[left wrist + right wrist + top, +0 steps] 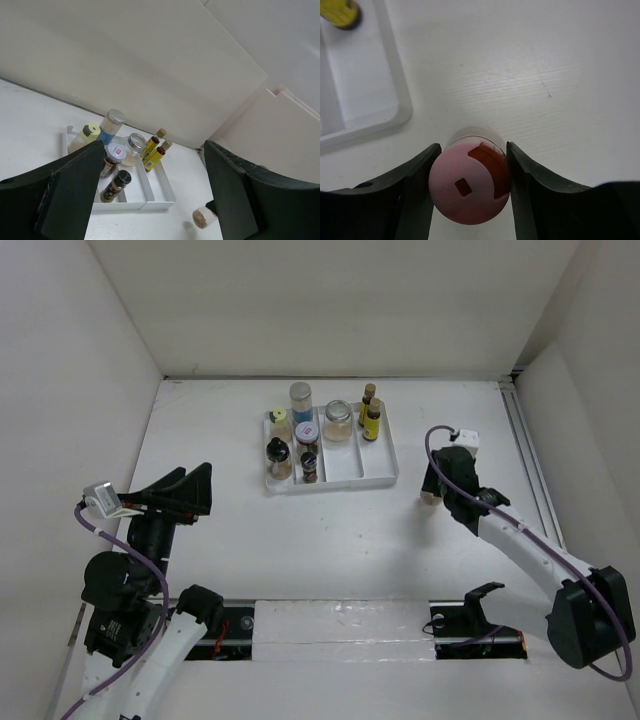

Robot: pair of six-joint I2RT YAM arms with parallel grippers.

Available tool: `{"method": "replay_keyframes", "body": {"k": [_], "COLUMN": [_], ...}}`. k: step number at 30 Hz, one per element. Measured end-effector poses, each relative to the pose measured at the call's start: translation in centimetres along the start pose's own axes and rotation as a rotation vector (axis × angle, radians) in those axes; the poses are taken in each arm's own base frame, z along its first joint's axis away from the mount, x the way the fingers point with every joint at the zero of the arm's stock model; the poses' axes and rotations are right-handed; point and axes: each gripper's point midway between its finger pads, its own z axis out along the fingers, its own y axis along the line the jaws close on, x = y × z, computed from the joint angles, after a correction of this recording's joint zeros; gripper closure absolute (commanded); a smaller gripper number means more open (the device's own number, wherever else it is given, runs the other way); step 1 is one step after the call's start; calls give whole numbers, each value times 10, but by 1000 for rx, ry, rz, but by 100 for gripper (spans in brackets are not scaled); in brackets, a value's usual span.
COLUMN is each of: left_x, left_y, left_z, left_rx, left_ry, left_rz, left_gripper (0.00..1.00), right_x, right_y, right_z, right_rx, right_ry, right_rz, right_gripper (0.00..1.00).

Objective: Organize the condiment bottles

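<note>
The right gripper (471,156) is clamping a pink-capped jar (469,192), one finger pressing on each side of the cap. The jar is hanging above the table (555,75). In the top view this pair is sitting at about 4 o'clock from the white divided tray (379,468), near its corner but not touching it. The left gripper (198,490) is hovering at about 8 o'clock from the tray, well apart, with its fingers spread wide and gripping nothing. The other bottles are standing in the tray. A blue-filled jar (301,400) is at 11 o'clock, with a yellow-capped jar (281,423) just beside it. A tan jar (338,421) is at 12 o'clock and two slim yellow bottles (371,421) are at 1 o'clock. Two dark bottles (278,455) are at 8 o'clock.
</note>
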Motion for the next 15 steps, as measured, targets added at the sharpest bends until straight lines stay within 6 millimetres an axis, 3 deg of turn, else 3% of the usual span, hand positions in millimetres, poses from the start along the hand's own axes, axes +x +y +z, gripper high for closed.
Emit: {"method": "replay_keyframes", "body": {"k": [6,9,12,15], "left_x": [0,2,5,13], "left_y": [0,-1,-1,-1], "left_z": [0,0,3,8], "left_rx": [3,5,8,9], "left_ry": [2,7,22,52], "left_rz": [0,2,9,22], "left_gripper": [23,22,22,21], "right_x": [-66,-92,-97,-85], "right_y": [65,100,127,151], "right_z": [-33,-30,-12,14], "right_rx": [-163,-215,-231,-245], "right_ry": [-150,-176,-162,-118], "right_rz": [-47,-78,-127,-188], "right_gripper": [54,54,54,54]}}
